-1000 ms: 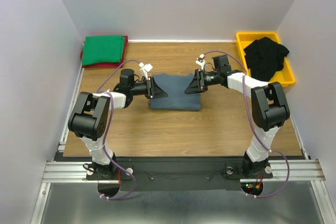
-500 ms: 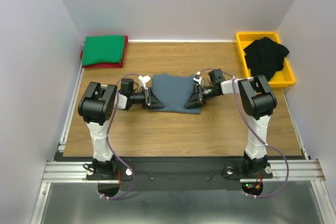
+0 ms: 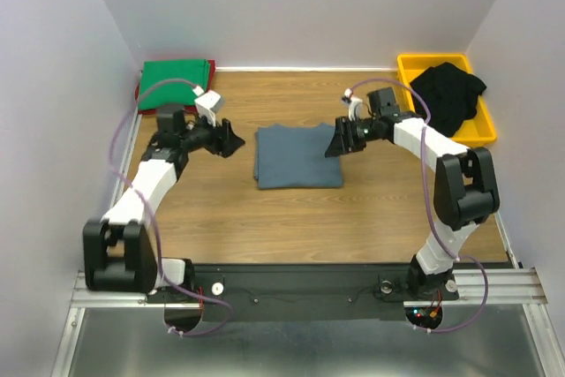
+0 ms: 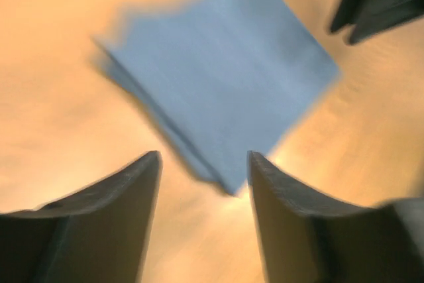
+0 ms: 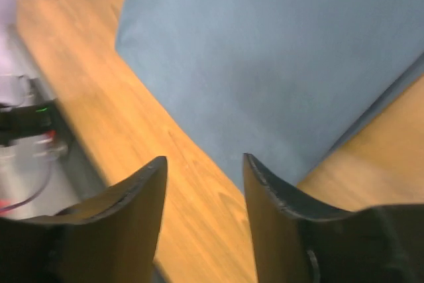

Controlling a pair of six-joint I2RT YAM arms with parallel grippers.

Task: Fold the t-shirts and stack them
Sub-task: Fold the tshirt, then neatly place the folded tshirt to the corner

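Note:
A slate blue-grey t-shirt (image 3: pixel 297 155) lies folded into a rectangle in the middle of the table, also in the left wrist view (image 4: pixel 218 77) and the right wrist view (image 5: pixel 278 57). My left gripper (image 3: pixel 231 141) hangs open to the shirt's left, apart from it, nothing between its fingers (image 4: pixel 205 164). My right gripper (image 3: pixel 334 140) is open at the shirt's right edge, above the cloth and holding nothing (image 5: pixel 205 164). A folded green t-shirt (image 3: pixel 177 83) rests on a red one (image 3: pixel 144 103) at the back left. Black t-shirts (image 3: pixel 450 93) lie crumpled in the yellow bin.
The yellow plastic bin (image 3: pixel 411 75) stands at the back right corner of the wooden table. White walls close in the table on the left, back and right. Both arms' cables loop above the table near the grippers.
Both grippers have let go of the blue-grey shirt and opened. The left arm swung back to the left, away from the shirt; the right gripper shifted slightly at the shirt's right edge.

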